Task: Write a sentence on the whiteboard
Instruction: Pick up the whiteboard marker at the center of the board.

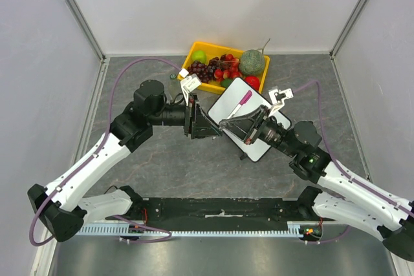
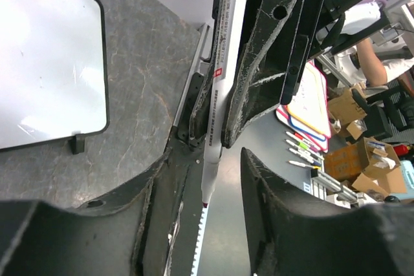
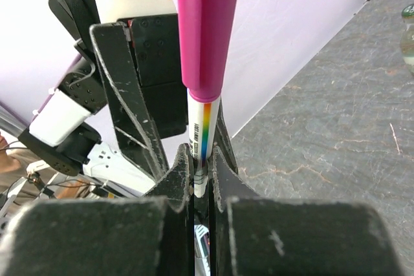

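The whiteboard lies tilted at mid table, glossy white with a black rim. It also shows in the left wrist view, and no sentence shows on it. A marker with a magenta cap end and a rainbow stripe stands upright in my right gripper, which is shut on its lower barrel. In the left wrist view the marker hangs with its dark-red tail end down. My left gripper is open, with the tail end between its jaws and touching neither.
A yellow tray of fruit, with grapes, a green melon and red and green pieces, stands just behind the whiteboard. A small glassy object lies left of the tray. Both arms meet over the whiteboard's near-left edge.
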Controlling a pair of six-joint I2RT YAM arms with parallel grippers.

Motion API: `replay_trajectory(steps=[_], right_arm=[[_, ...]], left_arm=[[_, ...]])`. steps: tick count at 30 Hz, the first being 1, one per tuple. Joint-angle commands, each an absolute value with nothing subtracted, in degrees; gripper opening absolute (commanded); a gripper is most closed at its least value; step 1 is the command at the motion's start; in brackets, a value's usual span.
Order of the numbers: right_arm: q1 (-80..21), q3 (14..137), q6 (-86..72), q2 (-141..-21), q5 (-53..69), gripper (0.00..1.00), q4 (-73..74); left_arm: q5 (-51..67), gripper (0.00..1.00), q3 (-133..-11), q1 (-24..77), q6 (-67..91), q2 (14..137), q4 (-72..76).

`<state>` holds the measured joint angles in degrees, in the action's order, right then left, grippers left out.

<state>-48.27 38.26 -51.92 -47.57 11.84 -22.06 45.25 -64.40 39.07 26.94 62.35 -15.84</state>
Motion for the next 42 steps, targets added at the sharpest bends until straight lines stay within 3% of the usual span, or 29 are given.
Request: replay_trajectory(steps=[1,5,8,11,13,16,18,21,25,27,34,42], right_arm=[[-48.4,38.8,-52.9,-46.5,8.4,0.00,-25.5],[-48.4,39.0,-53.2,-46.7,7.6,0.00,-24.9],[-48.4,39.2,-53.2,-47.3,7.8,0.00,-24.7],[-48.3,40.3,-51.4,-47.7,8.5,0.04,-22.6],[-48.3,41.8,-48.8,-47.5,8.9,0.29,-19.1],[-48.0,45.1,-43.5,-46.8,8.3,0.76,-11.9],[-46.9,47.1,-40.4,-46.5,10.6,0.90,-8.0],[-44.1,49.9,-37.8,-47.5,20.1,0.98,-6.8],[-41.4,52.8,-37.4,-51.6,31.9,0.98,-5.8],[-41.0,53.5,-37.5,-53.3,36.2,0.93,-6.2],[-41.0,55.2,-38.4,-56.9,49.3,0.63,-8.6],[-39.1,54.6,-40.0,-54.0,48.3,0.65,-8.1]], left_arm=[[49.4,0.44,-63.7,39.3,29.5,63.5,-9.3],[50.9,0.26,-63.7,39.4,29.5,64.2,-9.1],[51.2,0.02,-63.8,39.4,29.3,64.2,-9.1],[50.5,0.02,-63.8,39.4,29.2,63.4,-9.2],[49.7,0.02,-64.2,39.3,28.4,62.7,-10.4],[49.4,0.02,-65.5,39.3,27.0,62.2,-14.1],[49.6,0.02,-66.4,39.4,25.2,62.1,-17.1],[50.4,0.02,-67.5,39.3,22.5,61.8,-20.9],[53.3,0.02,-68.8,39.4,20.1,61.6,-24.4],[55.1,0.02,-69.1,39.4,19.3,61.4,-25.0],[59.2,0.02,-69.9,39.4,15.9,61.5,-29.2],[58.3,0.02,-70.5,39.4,13.5,60.0,-32.6]])
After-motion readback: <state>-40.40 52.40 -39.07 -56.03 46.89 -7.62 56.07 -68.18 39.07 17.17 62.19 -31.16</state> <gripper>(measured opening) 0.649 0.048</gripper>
